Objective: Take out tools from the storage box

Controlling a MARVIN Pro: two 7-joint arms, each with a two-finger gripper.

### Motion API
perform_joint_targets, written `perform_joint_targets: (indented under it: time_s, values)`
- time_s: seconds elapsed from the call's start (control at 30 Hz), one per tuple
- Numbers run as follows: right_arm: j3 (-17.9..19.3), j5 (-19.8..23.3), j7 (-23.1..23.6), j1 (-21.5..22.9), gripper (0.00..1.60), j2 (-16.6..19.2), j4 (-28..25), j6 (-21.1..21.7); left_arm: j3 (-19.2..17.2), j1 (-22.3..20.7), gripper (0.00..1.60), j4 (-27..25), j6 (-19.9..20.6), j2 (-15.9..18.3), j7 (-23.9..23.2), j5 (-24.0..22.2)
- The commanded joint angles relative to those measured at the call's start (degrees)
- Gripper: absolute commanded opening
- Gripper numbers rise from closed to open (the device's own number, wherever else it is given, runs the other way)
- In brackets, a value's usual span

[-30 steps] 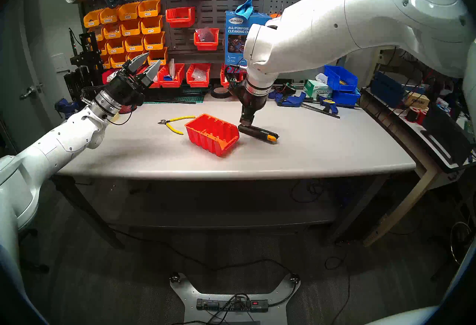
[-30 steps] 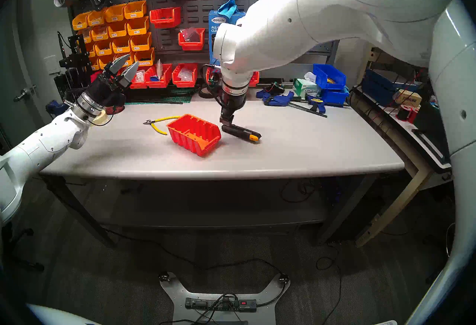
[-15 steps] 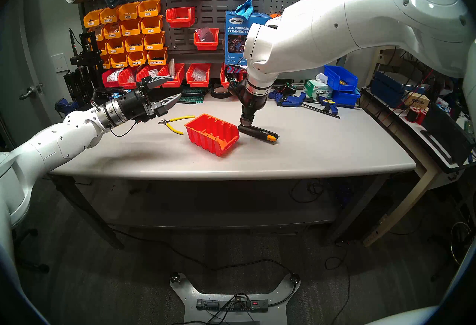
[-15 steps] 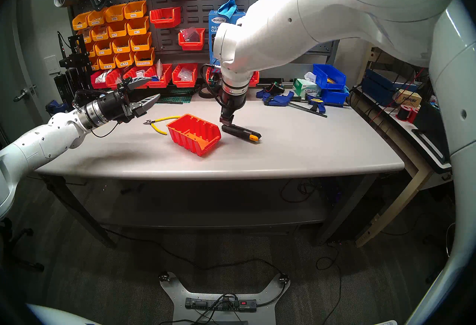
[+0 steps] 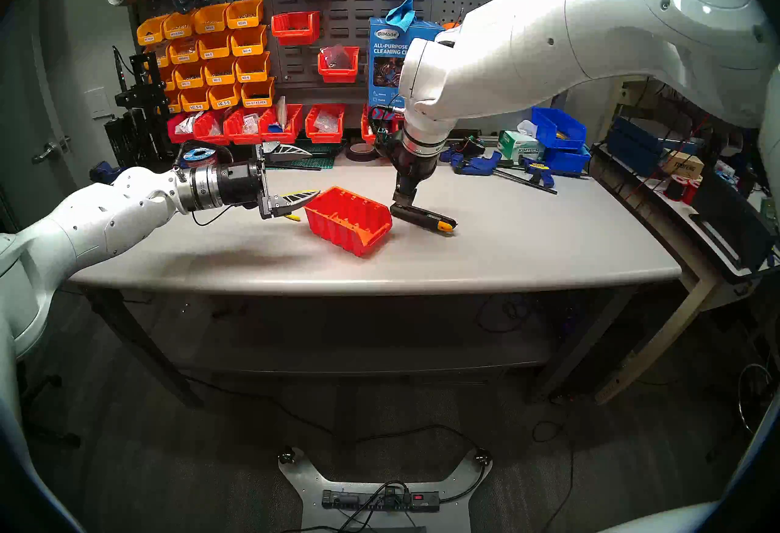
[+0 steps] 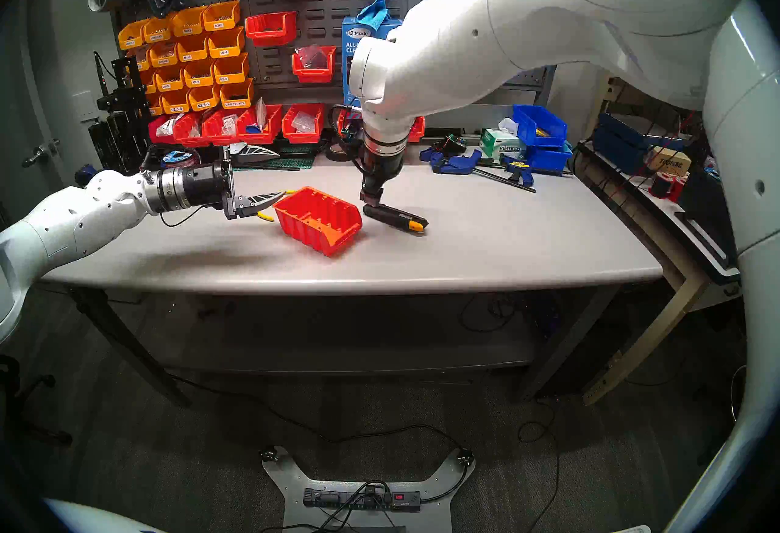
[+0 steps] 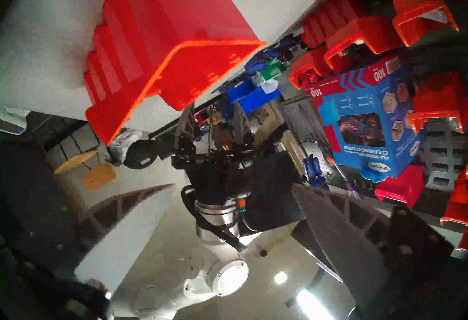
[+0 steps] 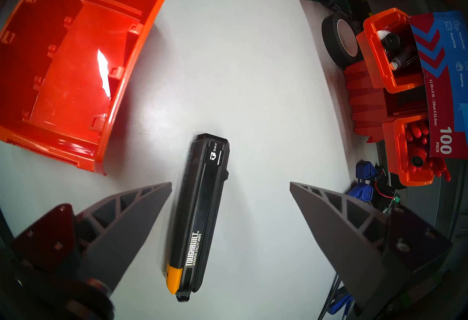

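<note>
The red box (image 5: 348, 220) sits near the middle of the grey tabletop (image 5: 527, 241), and its inside looks bare in the right wrist view. The black knife (image 8: 201, 213) with a yellow-orange tip lies flat on the tabletop just beside the box, on the robot's right. The right pincer (image 8: 230, 186) hangs over the knife with its 2 fingers spread apart, 1 on each side, not touching it. The left pincer (image 5: 293, 175) reaches in level from the left, fingers wide apart, its lower finger (image 5: 297, 198) close to the box's left wall. Yellow cutter handles (image 6: 265, 216) show behind that finger, on the tabletop outside the box.
</note>
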Motion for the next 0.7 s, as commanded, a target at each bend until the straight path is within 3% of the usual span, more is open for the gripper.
perform_joint_targets:
  time_s: [0.0,0.23,0.67]
  values:
    - [0.2,-0.1,-0.1,0.9,1.60,0.2,0.3,-0.1,1.1,-5.2,1.60,-1.9,0.8,0.5,5.2,4.9]
    - [0.2,-0.1,-0.1,0.8,1.60,0.2,0.4,0.0,4.0,-7.2,1.60,-3.5,1.2,0.5,6.3,10.5]
    - [0.3,-0.1,-0.1,0.9,1.60,0.2,0.4,0.1,10.1,-9.4,1.60,-4.5,4.3,-2.0,3.6,19.2]
